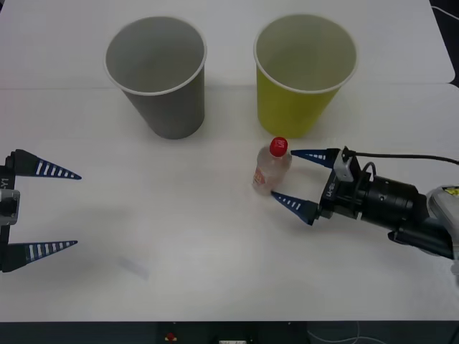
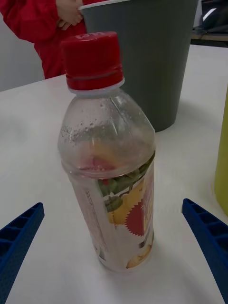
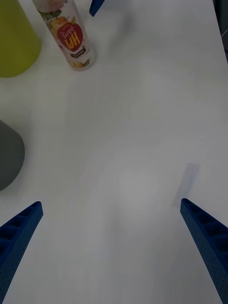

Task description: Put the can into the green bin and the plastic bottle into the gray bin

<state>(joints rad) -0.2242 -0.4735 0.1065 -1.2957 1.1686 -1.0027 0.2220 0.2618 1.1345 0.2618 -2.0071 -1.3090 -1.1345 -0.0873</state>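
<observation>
The plastic bottle (image 1: pixel 271 166), clear with a red cap, stands upright on the white table just in front of the green bin (image 1: pixel 305 79). The gray bin (image 1: pixel 159 79) stands to the left of the green one. My right gripper (image 1: pixel 282 174) is open, reaching in from the right with one finger on each side of the bottle (image 2: pixel 111 180), not touching it. In the right wrist view the gray bin (image 2: pixel 142 57) rises behind the bottle. My left gripper (image 1: pixel 78 210) hangs open and empty at the table's left. The can is out of view.
A small pale strip (image 1: pixel 133 266) lies on the table near the front left, also seen as the strip (image 3: pixel 189 178) in the left wrist view. The table's front edge (image 1: pixel 229 321) runs close by. A black cable (image 1: pixel 409 156) trails from the right wrist.
</observation>
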